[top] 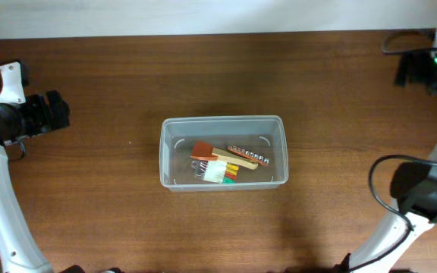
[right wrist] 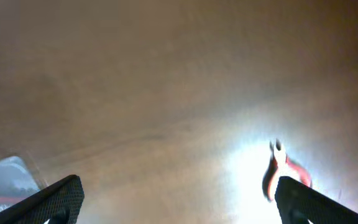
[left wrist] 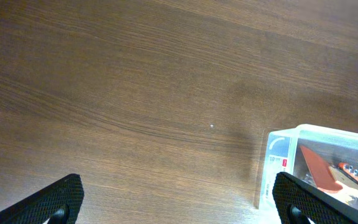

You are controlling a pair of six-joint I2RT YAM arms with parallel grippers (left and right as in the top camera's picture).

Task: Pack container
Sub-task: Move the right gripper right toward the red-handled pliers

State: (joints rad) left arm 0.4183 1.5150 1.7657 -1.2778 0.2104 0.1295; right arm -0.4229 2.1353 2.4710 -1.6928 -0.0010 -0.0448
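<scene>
The container, a clear plastic bin, stands mid-table. Inside lie a wooden-handled tool with an orange head, a row of metal bits and yellow, green and white pieces. My left gripper is far to its left, above bare wood. In the left wrist view it is open and empty, with the container's corner by the right finger. My right arm is at the right edge. The right gripper is open and empty over the table. Red-handled pliers lie in glare near its right finger. The container shows at lower left.
Black cables and a dark device with a green light sit at the back right corner. A pale strip runs along the table's far edge.
</scene>
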